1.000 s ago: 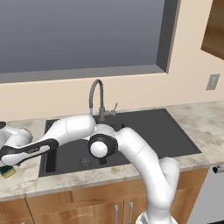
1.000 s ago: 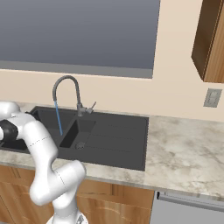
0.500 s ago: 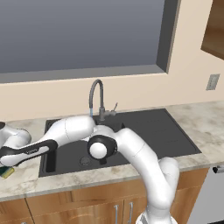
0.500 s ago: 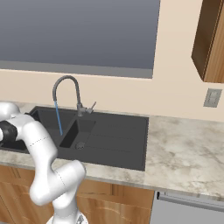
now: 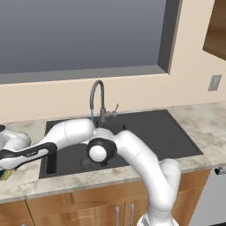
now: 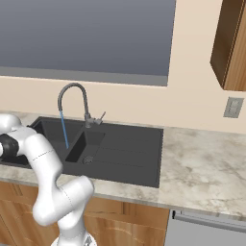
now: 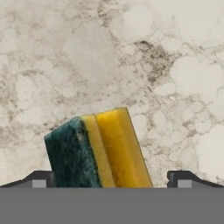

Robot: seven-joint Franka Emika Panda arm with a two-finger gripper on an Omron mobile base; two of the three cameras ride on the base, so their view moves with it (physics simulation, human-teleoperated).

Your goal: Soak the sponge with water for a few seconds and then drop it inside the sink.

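The sponge, yellow with a dark green scrub layer, stands on its edge on the marble counter, close under the hand camera. My gripper is open, one fingertip on each side of the sponge, the left one touching it. In the left base view the hand hangs low over the counter at the far left, with a corner of the sponge showing beneath it. A thin blue stream of water runs from the grey gooseneck faucet into the dark sink.
The sink's left basin lies just right of the hand. Marble counter stretches to the right of the sink. The window wall stands behind the faucet. The arm's elbow hangs over the basin.
The hand has sunk a little toward the sponge at the counter's left end. Water keeps running and the jaws stay wide.
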